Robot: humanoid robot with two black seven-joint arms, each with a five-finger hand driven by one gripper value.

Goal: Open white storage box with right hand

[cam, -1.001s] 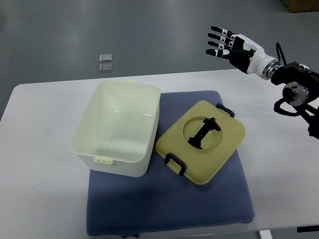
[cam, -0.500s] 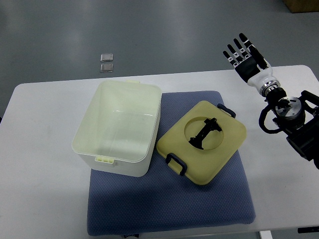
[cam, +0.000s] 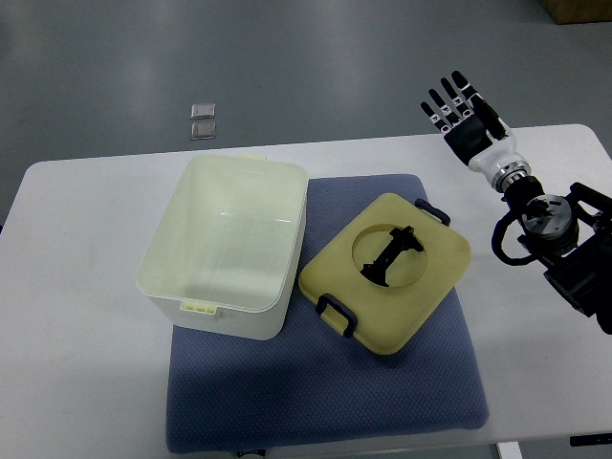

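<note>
The surface [cam: 86,382] carries a blue mat [cam: 316,411]. On the mat's left stands the white storage box [cam: 225,247], open and empty, the lid [cam: 387,273] flat beside it, so the opening looks done. My right hand [cam: 469,120] hovers beyond the far edge, fingers [cam: 442,107] spread, empty, well apart from both.

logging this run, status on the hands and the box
Right hand open, fingers spread, holding nothing, above table's far right. Left not in view. White plastic storage box open, empty; its pale yellow lid beside it on blue mat. Nothing in the way.
</note>
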